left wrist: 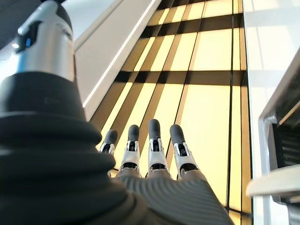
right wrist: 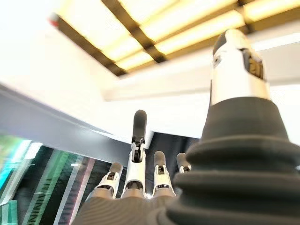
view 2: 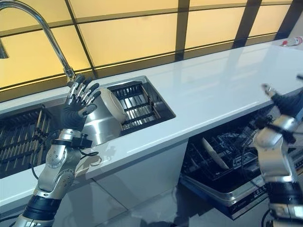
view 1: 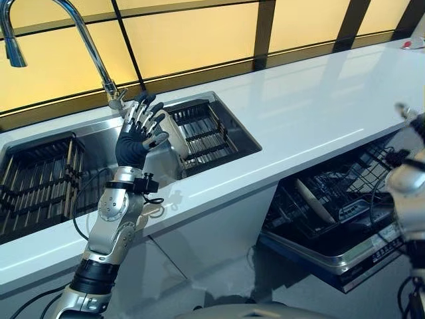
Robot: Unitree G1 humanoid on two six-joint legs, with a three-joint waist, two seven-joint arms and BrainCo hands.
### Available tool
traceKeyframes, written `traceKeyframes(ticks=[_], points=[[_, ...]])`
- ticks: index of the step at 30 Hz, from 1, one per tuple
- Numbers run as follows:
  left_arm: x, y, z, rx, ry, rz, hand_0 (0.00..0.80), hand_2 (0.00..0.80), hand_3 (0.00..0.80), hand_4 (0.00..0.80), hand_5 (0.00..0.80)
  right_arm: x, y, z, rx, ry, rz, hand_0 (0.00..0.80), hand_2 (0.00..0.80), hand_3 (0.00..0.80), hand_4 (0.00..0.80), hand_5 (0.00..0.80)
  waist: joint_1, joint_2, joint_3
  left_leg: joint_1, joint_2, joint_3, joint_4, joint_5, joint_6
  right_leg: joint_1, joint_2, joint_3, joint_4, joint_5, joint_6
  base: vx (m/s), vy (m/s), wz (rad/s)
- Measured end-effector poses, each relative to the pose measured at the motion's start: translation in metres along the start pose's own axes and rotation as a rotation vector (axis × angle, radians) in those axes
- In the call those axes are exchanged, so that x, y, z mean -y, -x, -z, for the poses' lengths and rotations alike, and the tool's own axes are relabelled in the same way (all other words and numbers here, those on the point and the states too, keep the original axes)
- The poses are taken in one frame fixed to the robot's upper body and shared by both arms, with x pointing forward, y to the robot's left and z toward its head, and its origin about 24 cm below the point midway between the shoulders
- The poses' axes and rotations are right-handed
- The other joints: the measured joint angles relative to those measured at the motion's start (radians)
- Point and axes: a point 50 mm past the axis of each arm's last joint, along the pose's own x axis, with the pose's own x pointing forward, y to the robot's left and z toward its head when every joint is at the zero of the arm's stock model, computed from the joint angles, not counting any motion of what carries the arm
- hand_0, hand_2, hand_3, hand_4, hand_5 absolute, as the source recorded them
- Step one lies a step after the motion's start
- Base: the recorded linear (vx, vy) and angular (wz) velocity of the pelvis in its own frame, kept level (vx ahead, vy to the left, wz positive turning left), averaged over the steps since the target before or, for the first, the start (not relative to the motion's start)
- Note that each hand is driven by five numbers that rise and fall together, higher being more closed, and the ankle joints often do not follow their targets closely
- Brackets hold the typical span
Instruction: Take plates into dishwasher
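Observation:
A white plate stands on edge in the right-hand rack of the sink. My left hand is raised just left of it, fingers straight and spread, thumb close to the plate's rim; the left wrist view shows straight fingers and the plate's edge off to one side. The dishwasher is open below the counter at the right, and one white plate stands in its lower rack. My right hand hovers over the dishwasher, holding nothing, fingers extended.
A tall curved faucet rises behind the sink. A second dark rack fills the left basin. The white counter runs to the right, with a small red-and-white item at its far end. Yellow tiles line the wall.

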Motion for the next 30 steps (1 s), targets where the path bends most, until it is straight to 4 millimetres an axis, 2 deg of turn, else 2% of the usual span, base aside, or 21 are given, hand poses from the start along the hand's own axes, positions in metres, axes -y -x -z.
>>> traceKeyframes(ticks=[8, 11, 14, 23, 30], points=[[-0.001, -0.001, 0.001, -0.013, 0.013, -0.005, 0.000, 0.000, 0.000, 0.000, 0.000, -0.006, -0.040, -0.059, 0.210, -0.074, 0.011, 0.000, 0.000, 0.000, 0.000, 0.000, 0.060, 0.001, -0.001, 0.000, -0.007, -0.045, 0.004, 0.007, -0.004, 0.019, -0.005, -0.047, 0.000, -0.011, -0.003, 0.047, -0.001, 0.18], [-0.001, -0.001, 0.001, -0.018, 0.009, -0.001, 0.000, 0.000, 0.000, 0.000, 0.000, -0.011, -0.049, -0.082, 0.329, -0.041, -0.040, 0.000, 0.000, 0.000, 0.000, 0.000, 0.082, -0.002, 0.000, 0.001, -0.012, -0.066, 0.005, 0.010, -0.004, 0.031, -0.009, -0.066, 0.000, -0.017, -0.002, 0.056, 0.005, 0.21], [-0.001, -0.001, 0.001, -0.021, 0.008, 0.009, 0.000, 0.000, 0.000, 0.000, 0.000, -0.018, -0.054, -0.097, 0.436, 0.048, -0.118, 0.000, 0.000, 0.000, 0.000, 0.000, 0.092, -0.011, -0.001, 0.000, -0.017, -0.086, 0.005, 0.013, -0.002, 0.038, -0.012, -0.086, 0.000, -0.020, 0.000, 0.061, 0.007, 0.18], [-0.001, 0.000, 0.002, -0.032, -0.006, 0.052, 0.000, 0.000, 0.000, 0.000, 0.000, -0.053, -0.057, -0.109, 0.660, 0.480, -0.420, 0.000, 0.000, 0.000, 0.000, 0.000, 0.143, -0.062, -0.019, 0.001, -0.034, -0.148, 0.005, 0.020, 0.003, 0.066, -0.023, -0.134, -0.001, -0.040, 0.007, 0.088, 0.006, 0.20], [-0.002, 0.001, 0.003, -0.050, -0.007, 0.082, 0.000, 0.000, 0.000, 0.000, 0.000, -0.072, -0.057, -0.121, 0.854, 0.767, -0.543, 0.000, 0.000, 0.000, 0.000, 0.000, 0.172, -0.075, -0.018, -0.013, -0.044, -0.188, 0.006, 0.027, 0.004, 0.069, -0.029, -0.166, -0.001, -0.051, 0.011, 0.110, 0.005, 0.17]])
